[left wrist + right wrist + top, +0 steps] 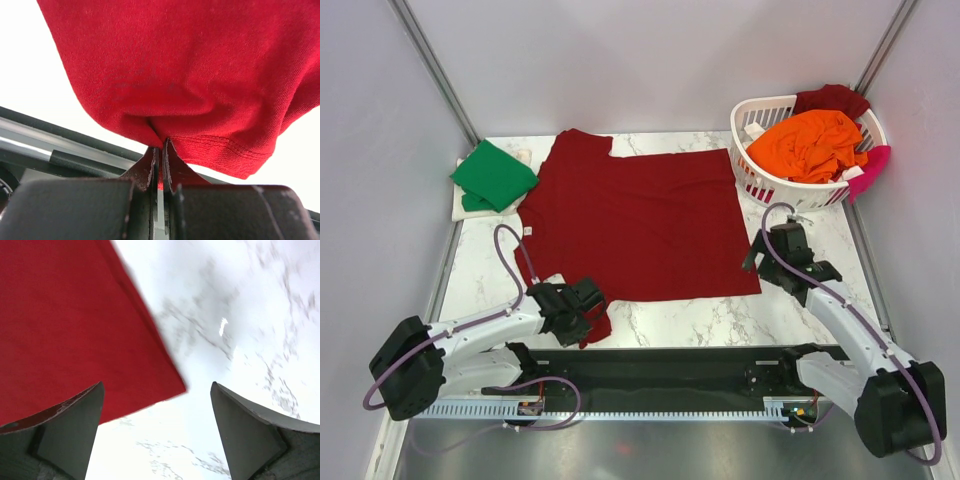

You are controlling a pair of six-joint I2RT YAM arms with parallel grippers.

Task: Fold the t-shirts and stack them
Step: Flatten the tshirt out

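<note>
Marble table [720, 320] lies under me, the big dark red shirt [640, 220] spread flat across its middle. My left claw [161, 145] is pinched tight on its near left hem. My right claw [157, 405] gapes wide and empty over the near right corner. The cloth looks soft, light and floppy, so I'd take it by the hemmed corners.

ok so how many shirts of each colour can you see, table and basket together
dark red: 2, spread shirt, bunched shirt in the basket
green shirt: 1
orange shirt: 1
pink shirt: 1
white shirt: 1
total: 6
</note>
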